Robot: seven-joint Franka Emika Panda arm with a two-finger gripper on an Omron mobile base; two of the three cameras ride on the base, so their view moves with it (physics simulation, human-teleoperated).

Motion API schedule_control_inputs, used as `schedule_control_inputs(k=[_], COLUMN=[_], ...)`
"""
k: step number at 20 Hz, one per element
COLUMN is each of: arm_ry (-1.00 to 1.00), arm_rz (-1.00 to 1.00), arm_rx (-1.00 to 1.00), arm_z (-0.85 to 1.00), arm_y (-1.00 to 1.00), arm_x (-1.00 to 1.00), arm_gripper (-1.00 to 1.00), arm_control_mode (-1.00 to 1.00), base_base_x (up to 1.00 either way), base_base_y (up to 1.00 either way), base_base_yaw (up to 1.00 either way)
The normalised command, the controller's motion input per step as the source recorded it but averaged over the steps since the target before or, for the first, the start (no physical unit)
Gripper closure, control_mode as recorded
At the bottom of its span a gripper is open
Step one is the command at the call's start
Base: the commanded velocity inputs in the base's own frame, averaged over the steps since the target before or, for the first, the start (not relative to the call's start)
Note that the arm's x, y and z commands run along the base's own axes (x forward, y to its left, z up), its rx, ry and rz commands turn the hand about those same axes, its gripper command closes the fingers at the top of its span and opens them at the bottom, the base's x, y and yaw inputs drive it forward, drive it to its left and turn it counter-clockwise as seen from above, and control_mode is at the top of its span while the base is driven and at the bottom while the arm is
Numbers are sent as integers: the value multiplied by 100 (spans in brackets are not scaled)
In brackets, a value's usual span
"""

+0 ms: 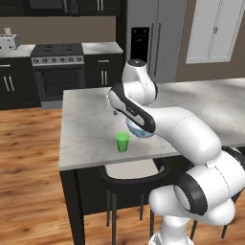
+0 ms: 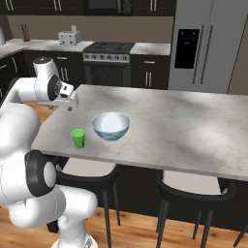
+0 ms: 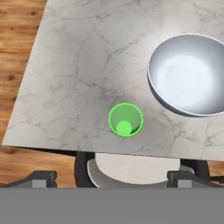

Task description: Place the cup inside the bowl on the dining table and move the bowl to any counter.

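The small green cup (image 1: 122, 141) (image 2: 78, 138) (image 3: 125, 120) stands upright and empty near the front edge of the marble dining table (image 1: 86, 124) (image 2: 184, 126) (image 3: 74, 65). Just beside it sits the deep white bowl (image 2: 111, 126) (image 3: 190, 74), empty; in the left base view the bowl (image 1: 139, 133) is mostly hidden behind my arm. My gripper (image 1: 113, 109) (image 2: 71, 105) (image 3: 113, 177) hangs open well above the table, looking straight down, with the cup between and ahead of its fingertips (image 3: 41, 177). Nothing is held.
Black stools (image 1: 131, 174) (image 2: 193, 186) (image 3: 131, 168) are tucked under the table's near edge. At the back wall are a stove (image 1: 57, 67) (image 2: 107, 60), a marble counter (image 1: 100, 48) (image 2: 151, 48), a toaster (image 2: 69, 37) and a fridge (image 2: 208, 43). Wood floor surrounds the table.
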Motion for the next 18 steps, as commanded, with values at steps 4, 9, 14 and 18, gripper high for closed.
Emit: schedule_control_inputs(k=[4,9,14,18], arm_ry=[0,0,1,0], arm_rz=[0,2,8,9], arm_rx=[0,0,0,0], arm_z=[-12,-5,0,-3], arm_y=[1,2,0,0], arm_x=[0,1,0,0], arm_gripper=[-100,-100,-100,-100], arm_control_mode=[-100,-100,-100,-100], base_base_x=[0,0,0,0], base_base_y=[0,0,0,0], base_base_yaw=[0,0,0,0])
